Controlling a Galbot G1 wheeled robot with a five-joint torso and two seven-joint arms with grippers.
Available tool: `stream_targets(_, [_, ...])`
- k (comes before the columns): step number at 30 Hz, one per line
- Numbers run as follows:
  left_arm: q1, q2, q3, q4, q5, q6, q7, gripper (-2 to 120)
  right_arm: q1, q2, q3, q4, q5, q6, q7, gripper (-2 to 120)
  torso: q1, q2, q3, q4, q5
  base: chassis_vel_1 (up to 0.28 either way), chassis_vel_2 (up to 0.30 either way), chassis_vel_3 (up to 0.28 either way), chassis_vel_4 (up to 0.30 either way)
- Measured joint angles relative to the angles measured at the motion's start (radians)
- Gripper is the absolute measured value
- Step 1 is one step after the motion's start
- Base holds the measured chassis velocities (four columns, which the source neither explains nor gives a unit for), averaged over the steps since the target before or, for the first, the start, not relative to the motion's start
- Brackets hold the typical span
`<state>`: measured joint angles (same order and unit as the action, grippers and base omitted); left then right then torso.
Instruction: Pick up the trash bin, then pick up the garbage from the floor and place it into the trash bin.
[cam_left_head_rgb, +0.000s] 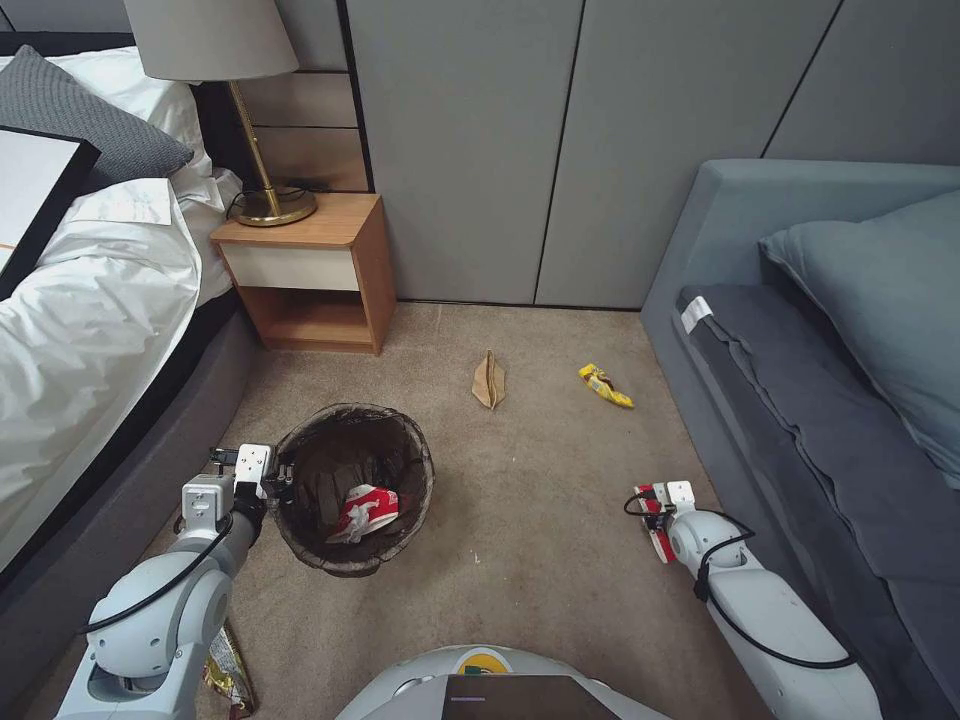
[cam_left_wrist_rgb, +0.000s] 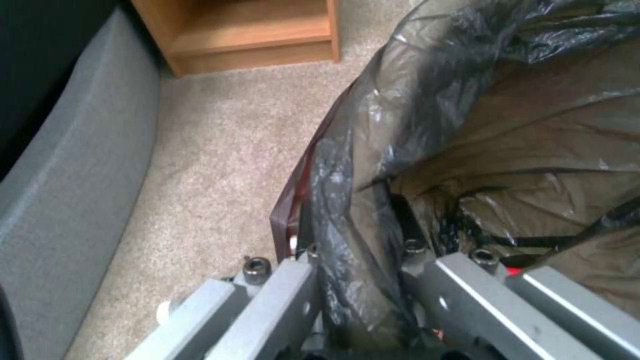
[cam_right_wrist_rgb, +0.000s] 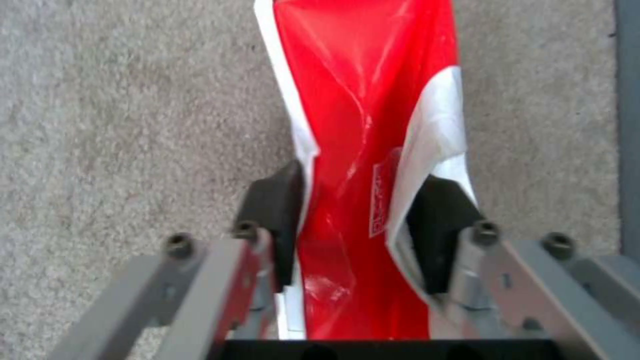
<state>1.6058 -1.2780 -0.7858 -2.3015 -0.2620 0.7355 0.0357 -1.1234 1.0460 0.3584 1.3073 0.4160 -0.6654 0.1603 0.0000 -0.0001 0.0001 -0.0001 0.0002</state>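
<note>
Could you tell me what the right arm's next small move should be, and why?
Probably close the jaws on the red-and-white wrapper. The right gripper has its jaws still partly open around the wrapper over the carpet, while the left gripper holds the bin's rim, its mouth open.

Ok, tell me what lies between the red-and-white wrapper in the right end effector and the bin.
Nothing visible: bare carpet separates the wrapper, between the still-closing fingers of the right end effector, from the trash bin held at its rim by the left end effector.
</note>
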Motion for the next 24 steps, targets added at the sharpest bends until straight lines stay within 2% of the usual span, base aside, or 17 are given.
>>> stream_targets(2, [0.0, 0.0, 0.0, 0.0, 0.0, 0.0, 0.0, 0, -0.001, -0.002, 0.001, 0.004, 0.001, 0.0, 0.0, 30, 0.0, 0.0, 0.0, 0.0, -0.0002, 0.0, 0.0, 0.0, 0.0])
stream_targets(5, [0.003, -0.004, 0.0, 0.002, 0.002, 0.0, 0.001, 0, -0.001, -0.005, 0.006, 0.004, 0.002, 0.001, 0.0, 14, 0.0, 0.0, 0.0, 0.0001, -0.0002, 0.0, 0.0, 0.0, 0.0])
stream_targets(12, [0.004, -0.005, -0.002, 0.003, 0.003, 0.0, 0.003, 0, 0.003, -0.003, 0.009, -0.006, 0.004, 0.011, -0.001, 0, 0.0, 0.0, 0.0, 0.0, -0.0002, 0.0, 0.0, 0.0, 0.0])
stream_targets(19, [0.005, -0.007, -0.003, 0.003, 0.003, 0.0, 0.003, 0, 0.004, 0.005, 0.01, -0.011, 0.004, 0.018, -0.002, 0, 0.0, 0.0, 0.0, 0.0001, -0.0001, 0.0, 0.0, 0.0, 0.0])
stream_targets(24, [0.006, -0.004, -0.007, -0.001, 0.003, 0.0, 0.003, 0, -0.012, 0.002, 0.022, 0.03, 0.009, 0.017, 0.003, 0, 0.0, 0.0, 0.0, 0.0001, -0.0001, 0.0, 0.0, 0.0, 0.0])
